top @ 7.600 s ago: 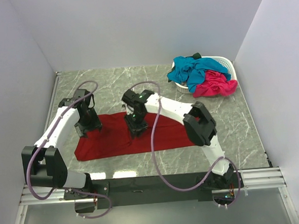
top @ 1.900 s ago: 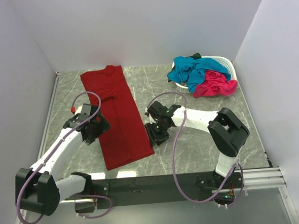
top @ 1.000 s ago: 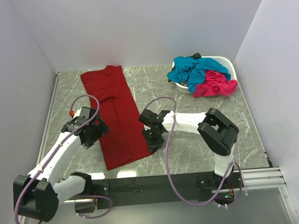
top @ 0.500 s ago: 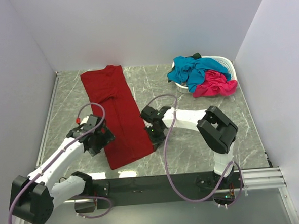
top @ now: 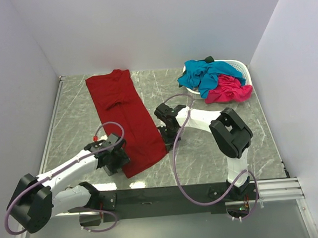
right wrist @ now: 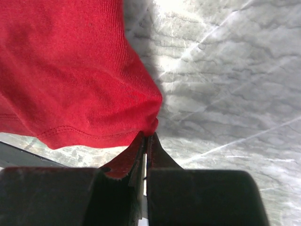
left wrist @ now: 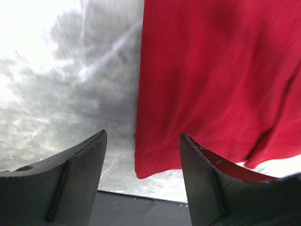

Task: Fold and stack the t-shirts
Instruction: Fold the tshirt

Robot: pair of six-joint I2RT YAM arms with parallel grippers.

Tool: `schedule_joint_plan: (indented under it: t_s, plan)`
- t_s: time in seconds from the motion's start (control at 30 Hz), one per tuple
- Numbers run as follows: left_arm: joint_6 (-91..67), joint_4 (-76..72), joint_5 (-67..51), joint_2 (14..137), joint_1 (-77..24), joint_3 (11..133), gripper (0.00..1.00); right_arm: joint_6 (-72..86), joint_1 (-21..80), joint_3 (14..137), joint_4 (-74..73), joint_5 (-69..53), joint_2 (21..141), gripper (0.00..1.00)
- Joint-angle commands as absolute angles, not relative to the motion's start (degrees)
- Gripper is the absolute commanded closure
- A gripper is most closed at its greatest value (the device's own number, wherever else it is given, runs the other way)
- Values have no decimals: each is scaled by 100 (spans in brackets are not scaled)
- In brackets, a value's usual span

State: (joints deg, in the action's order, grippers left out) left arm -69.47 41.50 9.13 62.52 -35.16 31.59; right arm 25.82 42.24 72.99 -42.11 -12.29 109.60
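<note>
The grey marbled tabletop (top: 215, 158) is carrying the dark red cloth t-shirt (top: 129, 115), folded into a long strip that is lying slantwise from the far left toward the near edge. At far right, well apart from it, the white latticed plastic basket (top: 241, 66) is holding the teal-blue t-shirt (top: 210, 72) and the hot pink t-shirt (top: 230, 90), both heaped and spilling over its rim.

The right hand (right wrist: 146, 135) is pinching tight on a small bunch of the red strip's right edge, close to its near end. The left hand (left wrist: 142, 136) is standing wide apart and holding nothing, its fingers straddling the strip's near left corner.

The step in hand appears to be taking the near end to fold it toward the collar. To do it well, the left hand should be going low enough to catch every layer at the corner. It should be closing level with the right hand's grip, so that both are carrying the hem evenly and the fold is landing square.
</note>
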Motion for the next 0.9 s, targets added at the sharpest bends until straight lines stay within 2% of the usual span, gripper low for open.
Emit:
schedule_joint_plan:
  t_s: [0.0,0.23,0.27,0.63,0.87]
  plan:
    - [-7347,3815,660,6354,-3892,3006,32,2461,4254,7488,-4298,-1371,11048,100]
    - [-7611,3639,580,6741,-4508,2883,31,2549,4376,7611,-4210,-1591,11223,100]
    - [-7733,3760,615,6802,-4587,2918,34,2540,4438,7646,-4219,-1600,11258,100]
    - [-8103,4692,905,6372,-4799,2945,40,2593,4491,7585,-4184,-1582,11241,100]
    - [-8086,4483,765,6327,-4825,2777,45,2619,4509,7567,-4122,-1652,11303,100]
